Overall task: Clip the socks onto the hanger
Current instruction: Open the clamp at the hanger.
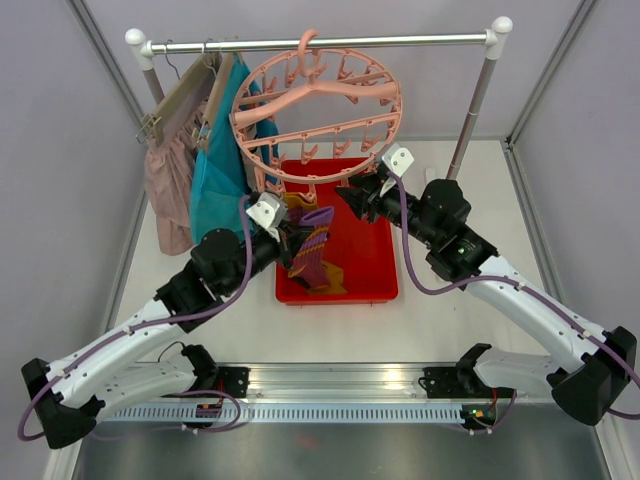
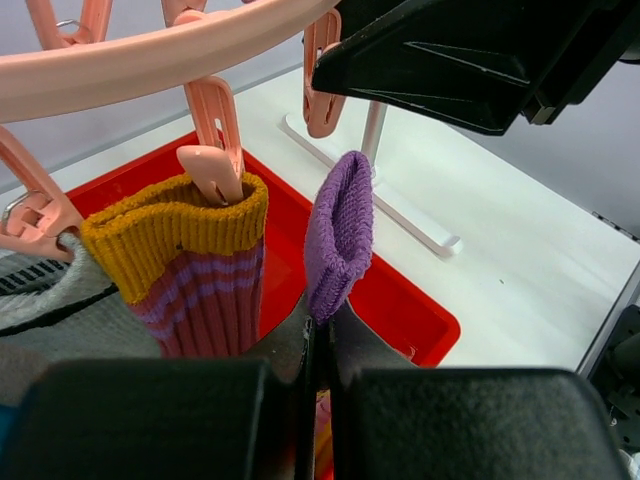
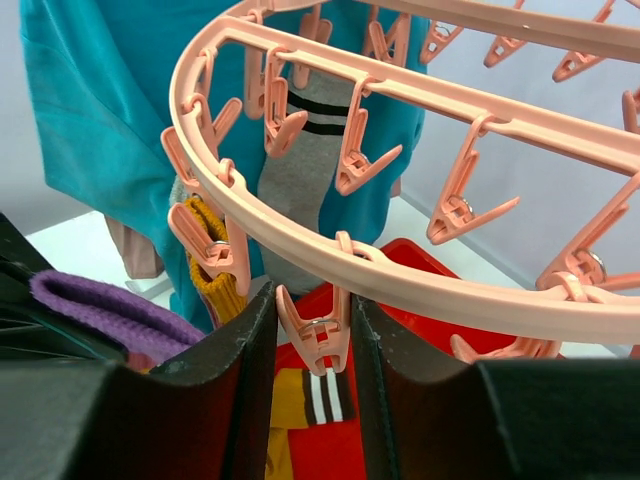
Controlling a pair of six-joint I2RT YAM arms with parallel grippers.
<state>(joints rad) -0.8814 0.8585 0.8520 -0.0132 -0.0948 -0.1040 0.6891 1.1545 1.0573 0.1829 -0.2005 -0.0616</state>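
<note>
The salmon-pink hanger [image 1: 300,180] hangs from the rail, its ring [image 3: 420,285] crossing the right wrist view. My left gripper [image 2: 322,345] is shut on the upper end of a purple sock [image 2: 340,225], holding it upright just under the ring beside my right gripper [image 1: 352,198]. My right gripper [image 3: 312,345] has its jaws against both sides of one dangling clip [image 3: 316,335], which still looks closed at its tip. A mustard-cuffed striped sock [image 2: 200,255] and a grey sock [image 3: 300,185] hang clipped on the ring.
A red tray [image 1: 385,290] below the hanger holds a yellow sock with dark and white stripes [image 3: 312,398]. A teal garment [image 1: 215,170] and a pale pink garment [image 1: 165,190] hang at the rail's [image 1: 400,41] left. The rail's right post [image 1: 470,120] stands behind my right arm.
</note>
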